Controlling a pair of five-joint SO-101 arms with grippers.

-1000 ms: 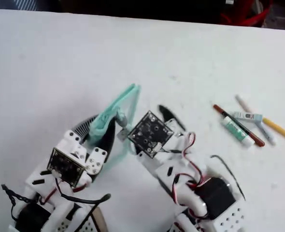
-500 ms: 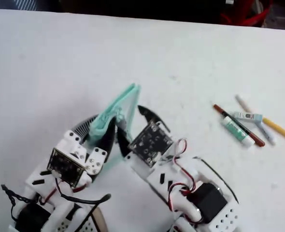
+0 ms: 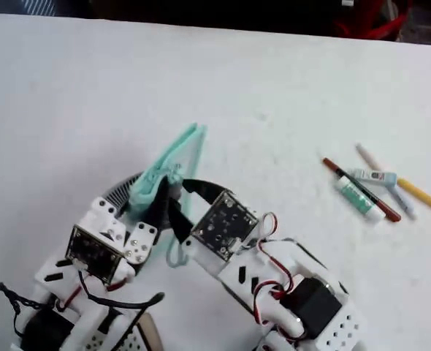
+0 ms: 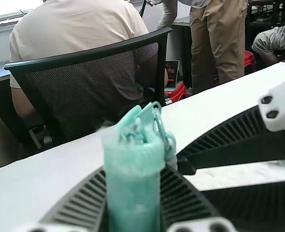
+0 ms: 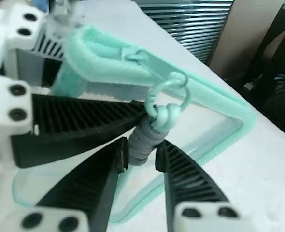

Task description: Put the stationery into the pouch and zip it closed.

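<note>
I am gripping the mint-green pouch (image 3: 177, 155) at its near end with my left tool (image 3: 151, 199), which is closed on the fabric and holding the pouch on edge on the white counter (image 3: 91, 88). With my right tool (image 5: 141, 151), just beside the left one, I am pinching the grey zipper pull (image 5: 143, 137) hanging from the pouch's ring (image 5: 170, 91). The stationery (image 3: 369, 191), pens and a glue stick among it, is lying together on the counter well off to the right tool's outer side.

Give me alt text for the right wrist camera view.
The right gripper pinches the grey zipper pull tab of a mint-green, clear-sided pouch, with the white table beneath.
</note>
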